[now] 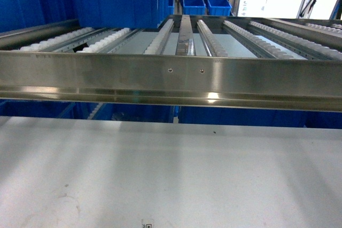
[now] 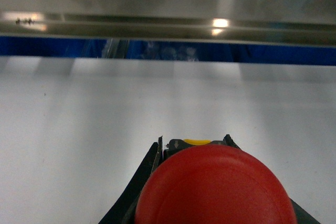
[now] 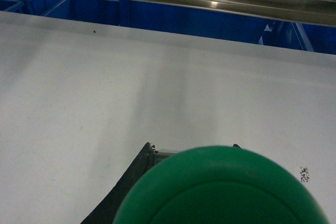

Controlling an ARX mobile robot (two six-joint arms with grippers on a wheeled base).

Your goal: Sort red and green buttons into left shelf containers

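In the left wrist view a red domed button (image 2: 215, 187) fills the bottom of the picture. My left gripper (image 2: 194, 143) is shut on its dark body, which has a yellow tab, and black fingers show on both sides of the cap. The right wrist view shows a green button (image 3: 220, 192) the same way, with my right gripper (image 3: 191, 148) shut on it. Both are held above the white table. Large blue bins (image 1: 120, 1) stand on the left of the roller shelf, another (image 1: 26, 1) beside them. Neither gripper shows in the head view.
A steel shelf rail (image 1: 171, 81) crosses in front of me above the white table (image 1: 171, 174). Roller tracks (image 1: 267, 36) run back on the shelf's right. Smaller blue bins (image 1: 206, 2) sit far behind. More blue bins (image 3: 173, 19) stand under the rail.
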